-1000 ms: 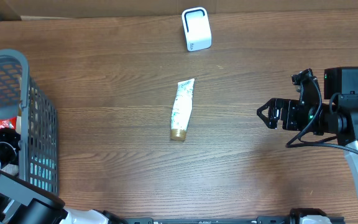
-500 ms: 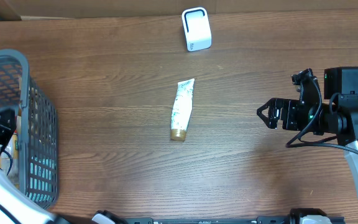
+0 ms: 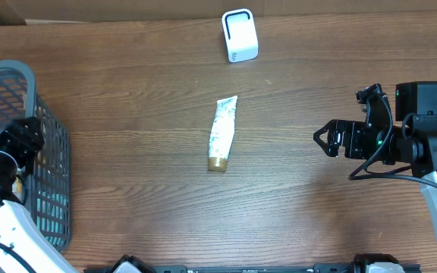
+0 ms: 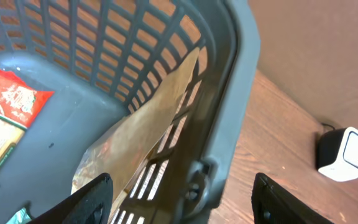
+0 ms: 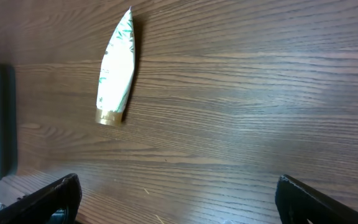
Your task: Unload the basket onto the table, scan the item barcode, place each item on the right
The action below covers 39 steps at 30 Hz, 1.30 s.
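From overhead, the tube [image 3: 222,133] lies flat in the middle of the table [image 3: 127,197]. Its gold cap points to the near edge and its crimped tail toward the scanner [image 3: 240,36] at the far edge, well apart from it. Our right gripper [image 3: 326,139] hovers well to the tube's right, jaws spread and empty. Our left gripper [image 3: 29,136] hangs over the basket [image 3: 10,70] at the left edge, far from the tube.

The left wrist view shows that gripper's fingers wide apart with only the basket rim below them, so we hold nothing there. A red packet [image 4: 8,99] and a brown pouch [image 4: 142,130] lie inside the basket.

In the right wrist view the fingers are fully spread. The tube sits up and to the left, off the line between them.

We judge three risks:
- **Hard pinch:** a slim tube lying flat is difficult to grip, and the jaws may scrape the wood or squeeze it sideways out of reach.
- **Barcode unseen:** we cannot see a barcode in any view, so a lift might present the wrong face to the scanner.
- **Left arm:** if it drops or swings without rising, it could catch the basket rim and drag the basket.
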Available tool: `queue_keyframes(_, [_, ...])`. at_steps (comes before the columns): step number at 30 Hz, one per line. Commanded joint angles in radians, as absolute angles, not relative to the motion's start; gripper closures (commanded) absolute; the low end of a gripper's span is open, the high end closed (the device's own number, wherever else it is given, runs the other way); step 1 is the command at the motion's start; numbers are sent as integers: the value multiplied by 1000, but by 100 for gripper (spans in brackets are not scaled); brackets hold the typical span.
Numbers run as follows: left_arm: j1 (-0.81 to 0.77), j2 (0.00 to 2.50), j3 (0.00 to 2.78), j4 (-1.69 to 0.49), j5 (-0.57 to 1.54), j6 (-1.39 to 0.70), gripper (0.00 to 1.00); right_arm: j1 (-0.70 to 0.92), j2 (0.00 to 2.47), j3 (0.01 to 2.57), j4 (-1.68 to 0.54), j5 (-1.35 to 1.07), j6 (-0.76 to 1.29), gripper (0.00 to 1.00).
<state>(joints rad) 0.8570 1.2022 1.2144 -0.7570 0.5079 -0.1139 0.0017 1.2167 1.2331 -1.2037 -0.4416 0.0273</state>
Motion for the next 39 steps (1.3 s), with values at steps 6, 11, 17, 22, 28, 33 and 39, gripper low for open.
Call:
queue_keyframes(6, [850,1230,1635,-872,469,-126,32,5,1215,1258,-1199,-450,31,0])
queue_keyframes(11, [850,1347,1807,-889,368,-165,22,5,1215,1258,-1191,-450,31,0])
queue_keyframes(17, [850,1463,1806,-950,315,-104,30,5,1215,1258,-1180,-449,31,0])
queue_keyframes(22, [851,1518,1806,-1034,284,3,30,5,1215,1258,-1184,-445,30,0])
queue_keyframes(28, [849,1570,1806,-1110,303,216,15,5,1215,1258,-1180,-445,26,0])
queue_keyframes(33, [846,1578,1806,-1114,315,249,11,5,1215,1258,-1183,-445,26,0])
queue_keyframes(39, [830,1647,1803,-1164,319,270,11,5,1215,1258,-1185,-445,26,0])
